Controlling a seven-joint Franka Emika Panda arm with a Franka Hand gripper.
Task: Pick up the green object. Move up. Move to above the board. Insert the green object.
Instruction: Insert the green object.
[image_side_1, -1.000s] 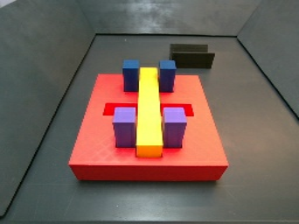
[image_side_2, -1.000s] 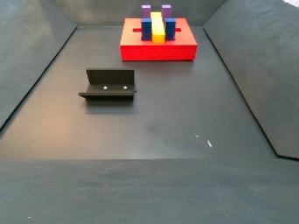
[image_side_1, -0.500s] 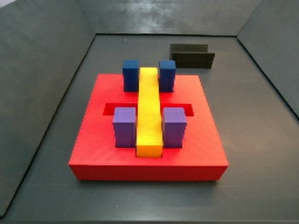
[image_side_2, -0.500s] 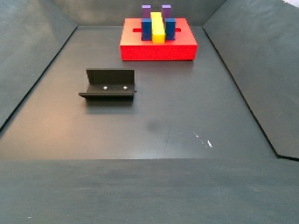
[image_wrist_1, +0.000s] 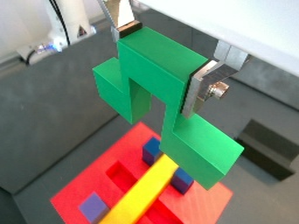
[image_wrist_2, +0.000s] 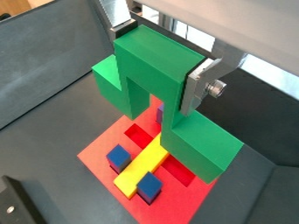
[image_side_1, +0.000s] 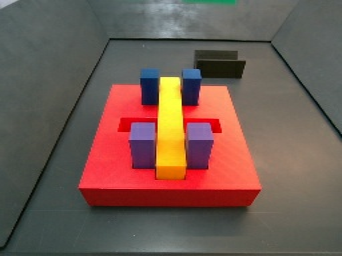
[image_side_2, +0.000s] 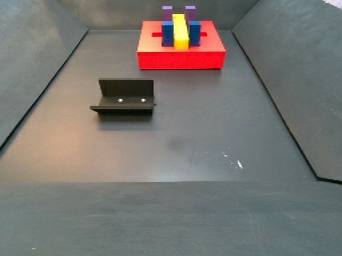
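Note:
In both wrist views my gripper (image_wrist_1: 162, 59) (image_wrist_2: 163, 57) is shut on the green object (image_wrist_1: 163, 83) (image_wrist_2: 152, 74), its silver fingers (image_wrist_1: 201, 86) clamped on the raised middle arch. It hangs high above the red board (image_wrist_1: 103, 178) (image_wrist_2: 103, 145), not touching it. The board also shows in both side views (image_side_1: 120, 172) (image_side_2: 181, 60), bearing a long yellow bar (image_side_1: 171, 125), two blue blocks (image_side_1: 150, 82) and two purple blocks (image_side_1: 143, 145). In the side views the gripper is out of frame; only a thin green sliver (image_side_1: 214, 2) shows in a side view.
The dark fixture (image_side_2: 124, 97) (image_side_1: 221, 65) stands on the grey tray floor apart from the board; it also shows in both wrist views (image_wrist_1: 268, 147) (image_wrist_2: 12, 206). Open recessed slots (image_side_1: 130, 125) lie either side of the yellow bar. Sloping grey walls (image_side_2: 34, 90) enclose the floor.
A thin green sliver has come into the top edge of a side view; it was absent before. The board, blocks and fixture have not moved.

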